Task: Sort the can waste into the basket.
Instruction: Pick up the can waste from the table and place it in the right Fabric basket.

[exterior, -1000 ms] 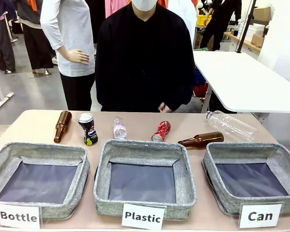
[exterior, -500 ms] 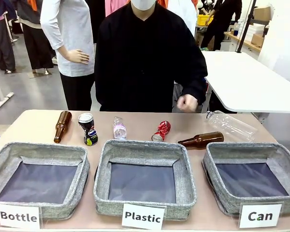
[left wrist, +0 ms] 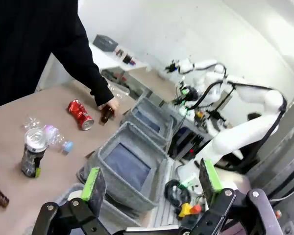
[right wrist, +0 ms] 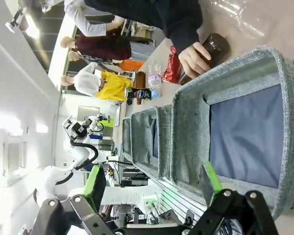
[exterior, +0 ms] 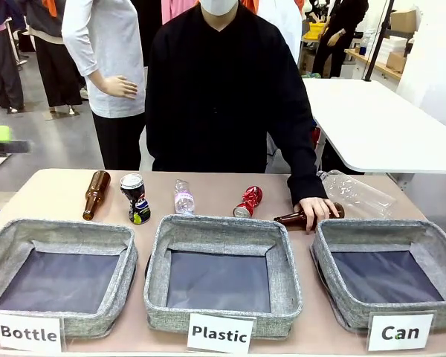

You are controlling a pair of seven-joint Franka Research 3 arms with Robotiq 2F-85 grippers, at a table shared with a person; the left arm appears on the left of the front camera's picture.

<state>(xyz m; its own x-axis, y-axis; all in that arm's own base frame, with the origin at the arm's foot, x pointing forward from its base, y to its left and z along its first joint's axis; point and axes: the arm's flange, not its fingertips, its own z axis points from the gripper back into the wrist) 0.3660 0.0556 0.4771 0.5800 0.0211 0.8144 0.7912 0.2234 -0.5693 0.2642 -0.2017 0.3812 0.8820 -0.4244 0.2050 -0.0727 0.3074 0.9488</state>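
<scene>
**While the person's hand [exterior: 317,209] covers the brown bottle [exterior: 288,219], reaching risks a bump**

Though the can basket [exterior: 372,232] at 4 o'clock lies bare, the red can [exterior: 248,201] at 12 and the dark can [exterior: 134,198] at 10 o'clock sit beyond it. A reach could strike the person's hand at 2 o'clock. Left gripper [left wrist: 152,177] and right gripper [right wrist: 152,181] gape wide, holding nothing.

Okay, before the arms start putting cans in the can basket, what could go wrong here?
The person's hand rests on the brown bottle by the Can basket, near the red can; an arm reaching there might hit it.
The Pepsi can stands at the opposite end, so carrying it crosses the Plastic basket; a slip could missort it.
The crushed red can may grip poorly.
</scene>
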